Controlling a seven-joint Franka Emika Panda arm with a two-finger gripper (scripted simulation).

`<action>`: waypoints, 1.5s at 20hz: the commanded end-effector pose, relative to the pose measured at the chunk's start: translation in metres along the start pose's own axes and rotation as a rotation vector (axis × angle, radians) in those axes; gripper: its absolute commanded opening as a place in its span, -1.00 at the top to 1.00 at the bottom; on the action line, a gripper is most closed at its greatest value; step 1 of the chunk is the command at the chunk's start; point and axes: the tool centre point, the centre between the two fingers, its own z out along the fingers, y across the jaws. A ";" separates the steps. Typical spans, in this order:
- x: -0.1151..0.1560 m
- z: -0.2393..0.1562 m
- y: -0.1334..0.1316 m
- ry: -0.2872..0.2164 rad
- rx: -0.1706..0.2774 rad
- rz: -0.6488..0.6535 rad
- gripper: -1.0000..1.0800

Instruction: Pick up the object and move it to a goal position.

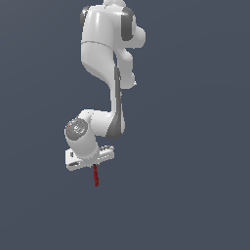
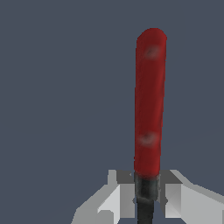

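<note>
The object is a thin red rod that hangs down below the white hand in the exterior view. My gripper is shut on its upper end. In the wrist view the object points up the picture from the fingers, red along most of its length. Its black end sits between the two grey fingers, held by my gripper. I cannot tell whether the rod's lower tip touches anything.
The arm's white links rise above the hand toward the top of the exterior view. A uniform dark grey-blue surface fills the background in both views.
</note>
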 end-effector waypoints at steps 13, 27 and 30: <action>0.035 -0.003 0.052 0.000 0.001 -0.001 1.00; 0.050 -0.004 0.074 -0.001 0.001 -0.001 1.00; 0.051 -0.004 0.076 -0.001 0.001 -0.001 1.00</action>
